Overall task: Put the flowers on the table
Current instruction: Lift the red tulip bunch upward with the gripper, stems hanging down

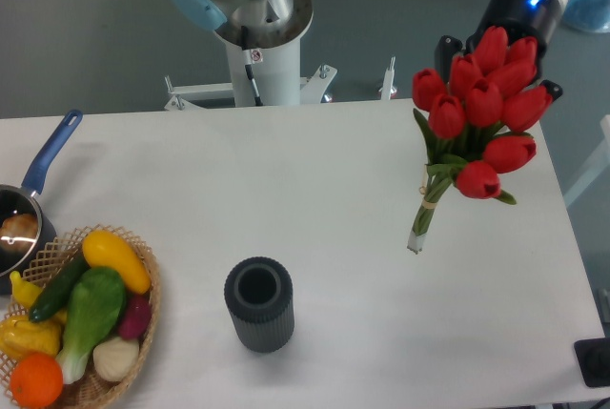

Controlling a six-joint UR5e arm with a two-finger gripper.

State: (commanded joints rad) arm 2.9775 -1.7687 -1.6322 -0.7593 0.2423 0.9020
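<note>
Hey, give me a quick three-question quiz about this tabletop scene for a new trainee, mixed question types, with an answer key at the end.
1. True or false: the flowers are standing inside the dark vase.
2. Multiple choice: where is the wicker basket of vegetables? A) front left of the table B) back right C) dead centre
3. Fill in: the pan beside the basket has a ____ handle.

Key:
1. False. The bunch is up at the gripper, stems pointing down over the right side of the table, and the vase is empty.
2. A
3. Blue
</note>
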